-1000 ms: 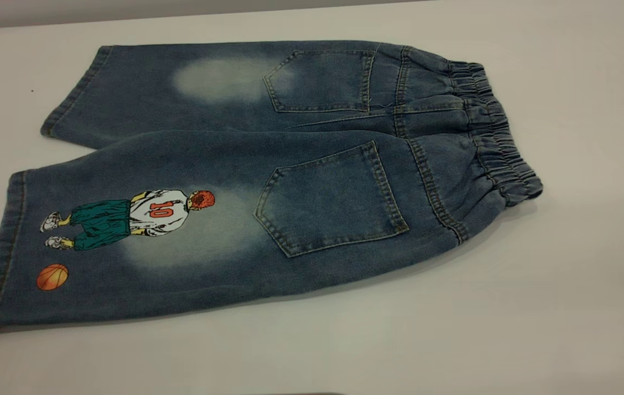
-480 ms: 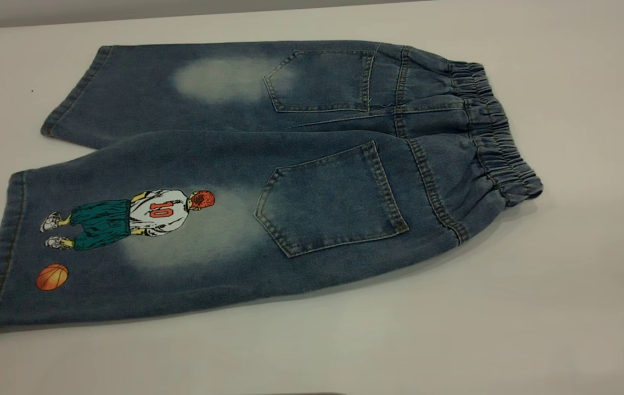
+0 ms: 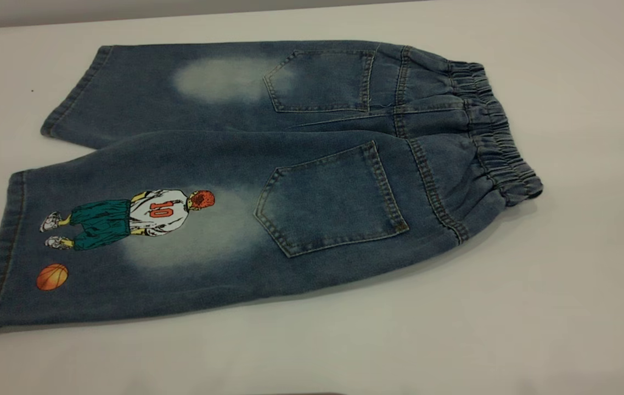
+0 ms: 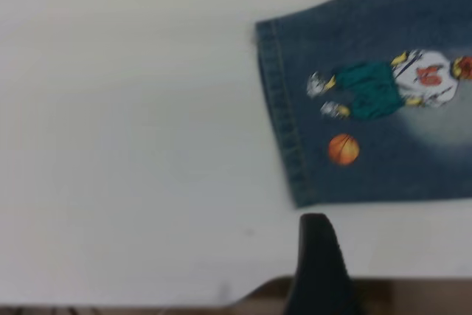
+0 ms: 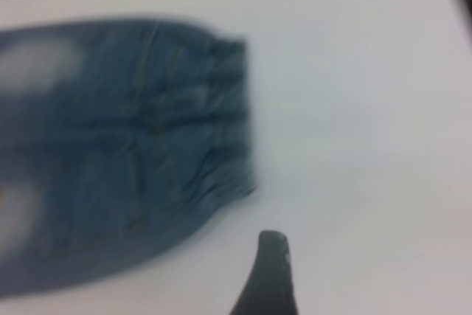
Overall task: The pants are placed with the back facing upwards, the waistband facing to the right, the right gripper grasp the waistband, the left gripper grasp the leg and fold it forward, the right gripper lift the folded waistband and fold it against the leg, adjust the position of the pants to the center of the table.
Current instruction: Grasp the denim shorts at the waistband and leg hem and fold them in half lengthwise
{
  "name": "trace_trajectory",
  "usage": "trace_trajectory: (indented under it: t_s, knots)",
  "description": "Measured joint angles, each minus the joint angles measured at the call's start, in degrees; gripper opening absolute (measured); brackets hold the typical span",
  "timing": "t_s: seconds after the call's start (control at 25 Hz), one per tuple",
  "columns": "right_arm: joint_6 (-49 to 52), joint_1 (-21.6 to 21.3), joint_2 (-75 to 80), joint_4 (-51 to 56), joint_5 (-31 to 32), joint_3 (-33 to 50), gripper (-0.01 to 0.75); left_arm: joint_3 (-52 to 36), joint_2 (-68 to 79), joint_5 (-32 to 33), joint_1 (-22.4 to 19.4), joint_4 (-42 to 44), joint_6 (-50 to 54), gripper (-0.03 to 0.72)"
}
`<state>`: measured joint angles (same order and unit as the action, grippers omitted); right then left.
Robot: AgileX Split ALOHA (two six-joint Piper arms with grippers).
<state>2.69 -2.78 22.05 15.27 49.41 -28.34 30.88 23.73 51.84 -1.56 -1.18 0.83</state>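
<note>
Nothing has moved: pants (image 3: pixel 268 175) lie flat on the table (image 3: pixel 564 307), waistband (image 3: pixel 495 151) right; left gripper (image 4: pixel 317 271) near the leg (image 4: pixel 369 108), right gripper (image 5: pixel 267 278) near waistband; jaws' spread cannot be told

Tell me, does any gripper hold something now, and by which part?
Nothing is held. The pants lie flat on the table, and each wrist view shows one fingertip over bare table, clear of the denim.
</note>
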Motion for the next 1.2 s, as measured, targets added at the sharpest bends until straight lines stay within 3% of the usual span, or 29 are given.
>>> trace_trajectory:
  t_s: [0.48, 0.84, 1.2]
  knots:
    - [-31.10, 0.00, 35.15, 36.24, -7.82, 0.00, 0.563, 0.38, 21.15, -16.62, 0.00, -13.57, -2.36, 0.441]
    - [-56.70, 0.00, 58.10, 61.33, -10.31, -0.11, 0.563, 0.38, 27.27, -22.09, 0.00, -22.31, -13.29, 0.441]
    - [-75.64, 0.00, 77.80, 80.24, -11.69, -0.62, 0.563, 0.38, 31.98, -24.56, 0.00, -23.84, -15.56, 0.441]
